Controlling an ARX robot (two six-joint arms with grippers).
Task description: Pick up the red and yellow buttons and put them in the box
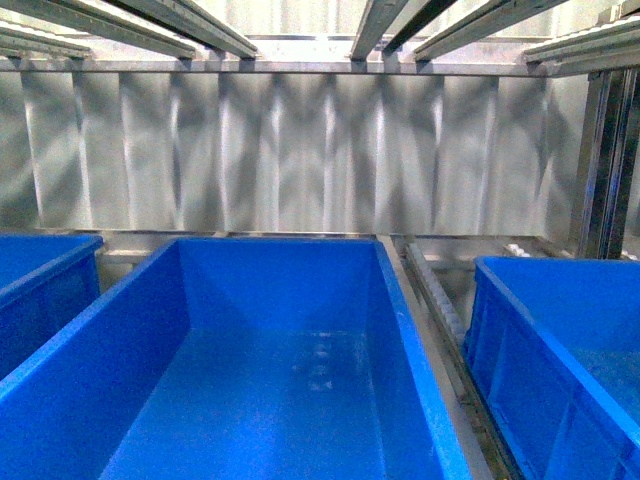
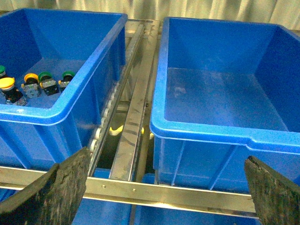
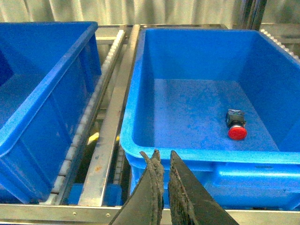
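While both arms hover at the near edge of the bench (image 2: 133, 112), you have three blue bins side by side on its metal roller rails, backed by a ribbed metal wall (image 1: 300, 150). Straight ahead in the front view sits the box (image 1: 280, 285), deep and smooth-walled, its floor bare and glossy.

Your left pincer (image 2: 166, 157) is spread wide: its two dark, worn fingers (image 2: 56, 192) show at opposite lower corners of the left wrist view, holding nothing, above the near rail. Through that camera you can see into the left bin (image 2: 93, 61), where a yellow-capped button (image 2: 7, 85) and an orange-yellow button (image 2: 30, 78) lie close together on the floor near the bin's front wall, caps up or tilted. Just beside them are green buttons (image 2: 45, 77), in the same loose row.

Your right pincer (image 3: 162, 157) has its fingers drawn almost together, only a thin slit between the tips, and nothing is caught in it. It sits just outside the front rim of the right bin (image 3: 140, 93). Inside that bin, a red button (image 3: 236, 126) lies alone on the speckled floor, on its side with the red cap toward the camera and the dark body behind it, not far from the right wall.
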